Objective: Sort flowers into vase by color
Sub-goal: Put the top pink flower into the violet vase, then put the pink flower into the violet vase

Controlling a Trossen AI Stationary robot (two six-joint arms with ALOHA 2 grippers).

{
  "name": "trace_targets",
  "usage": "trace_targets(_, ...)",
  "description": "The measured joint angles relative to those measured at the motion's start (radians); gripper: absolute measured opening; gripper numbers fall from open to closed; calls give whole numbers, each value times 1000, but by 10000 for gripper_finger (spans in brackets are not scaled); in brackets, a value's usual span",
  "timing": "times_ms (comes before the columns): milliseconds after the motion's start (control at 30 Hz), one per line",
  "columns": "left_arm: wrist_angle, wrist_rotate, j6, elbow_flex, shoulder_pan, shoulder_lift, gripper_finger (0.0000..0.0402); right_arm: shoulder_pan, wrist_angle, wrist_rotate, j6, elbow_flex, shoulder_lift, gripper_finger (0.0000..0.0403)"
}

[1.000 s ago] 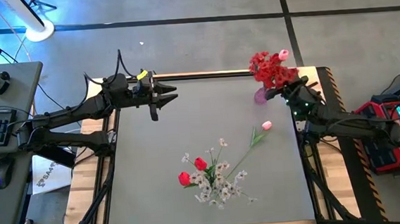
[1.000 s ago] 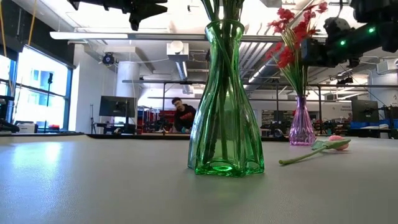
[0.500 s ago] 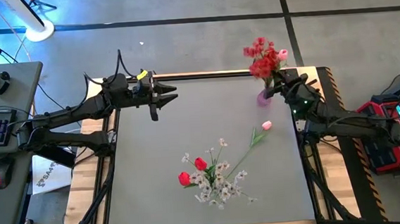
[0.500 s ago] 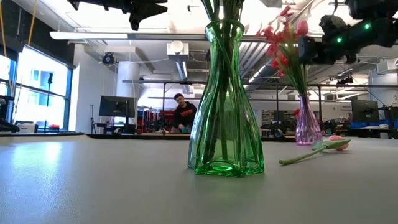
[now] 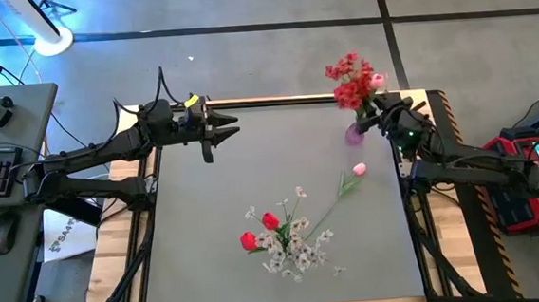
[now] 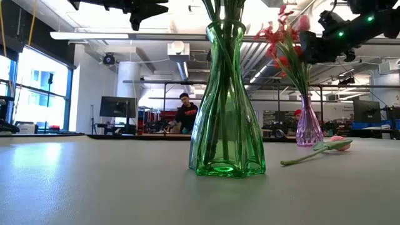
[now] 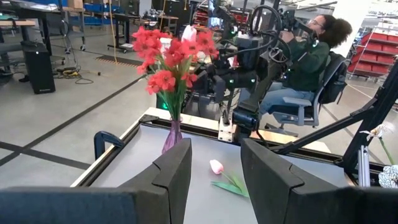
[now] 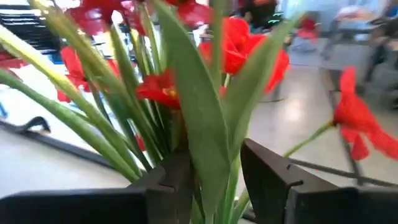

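Near edge of the bench (image 5: 202, 270), high view: green vase of flowers, 2 red tulips (image 5: 259, 230) and white sprays (image 5: 295, 249), stems running roughly 7 to 1 o'clock. In the low view the green vase (image 6: 225, 100) stands closest to that camera.

Mid-bench: 1 pink tulip (image 5: 358, 169) lies flat, bloom at the 1 o'clock end, stem trailing to 7 o'clock. It sits at about 7 o'clock from the right pincer (image 5: 379, 122), near it and apart; the right arm is much nearer than the left.

Far right corner: purple vase (image 5: 353, 132) upright, holding the red cluster (image 5: 350, 79) plus 1 pink bloom. The right pincer is just beside the stems above the vase mouth; in the right wrist view the fingers (image 8: 168, 180) are spread, with stems and leaves between them, nothing pinched.

Far left corner: left pincer (image 5: 232, 126) waits, raised above the bench, fingers (image 7: 171, 171) parted, empty.

Judgement: the next pick likely turns on the pink tulip's 7 to 1 o'clock axis.
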Motion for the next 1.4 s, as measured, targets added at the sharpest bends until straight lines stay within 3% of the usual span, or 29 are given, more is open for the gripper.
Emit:
trace_targets(167, 0, 0, 0, 0, 0, 0, 129, 0, -96, -76, 94, 17, -36, 119)
trace_targets(333, 0, 0, 0, 0, 0, 0, 129, 0, -358, -67, 156, 91, -89, 119)
trace_targets(767, 0, 0, 0, 0, 0, 0, 129, 0, -632, -102, 236, 249, -164, 131)
trace_targets(967, 0, 0, 0, 0, 0, 0, 129, 0, -829, -210, 489, 290, -163, 157)
trace_targets(1400, 0, 0, 0, 0, 0, 0, 129, 0, -936, -528, 823, 267, -90, 156)
